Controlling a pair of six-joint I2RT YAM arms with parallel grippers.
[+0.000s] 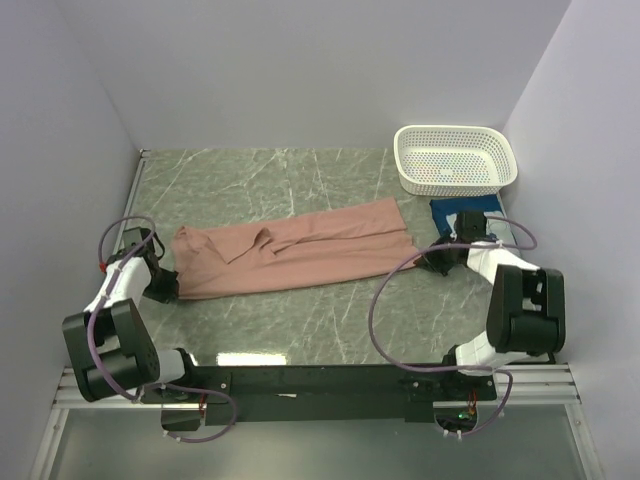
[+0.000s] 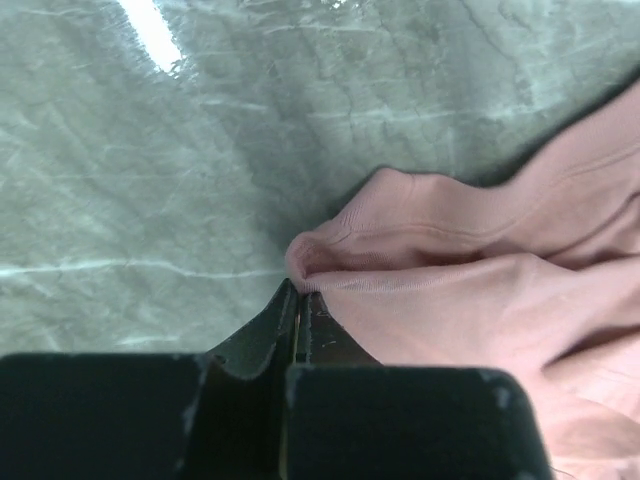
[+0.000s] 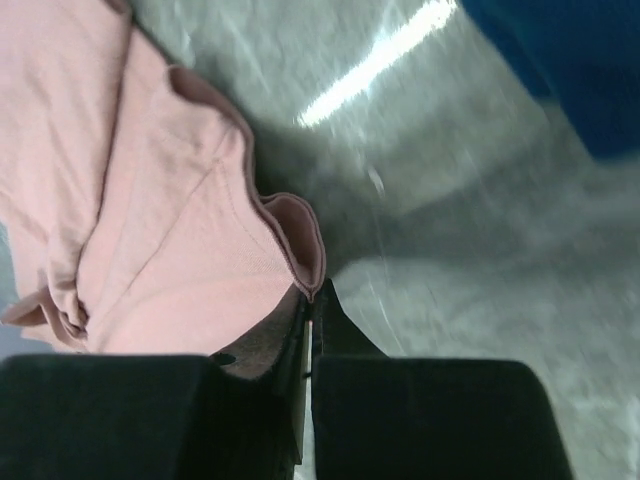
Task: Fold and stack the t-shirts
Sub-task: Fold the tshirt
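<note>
Pink tee (image 1: 300, 250) stretched across table (image 1: 300, 330), your hands at its ends. Risk: bite only at fingertips; uneven pull slips hem, skews fold. Left hand (image 2: 298, 300) low, clamped shut on left edge. Right hand (image 3: 312, 300) low, clamped on right hem. Blue tee (image 1: 447, 210) beyond, beside basket (image 1: 455, 131).

I count two t-shirts on the tabletop (image 1: 300, 330): one pink t-shirt (image 1: 300, 250) and one blue t-shirt (image 1: 447, 208). There is also one white basket (image 1: 452, 186), and I have two hands, my left hand (image 1: 172, 286) and my right hand (image 1: 428, 263).

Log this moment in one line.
left gripper: shut on pink t-shirt | right gripper: shut on its other end | blue t-shirt: by basket
</note>
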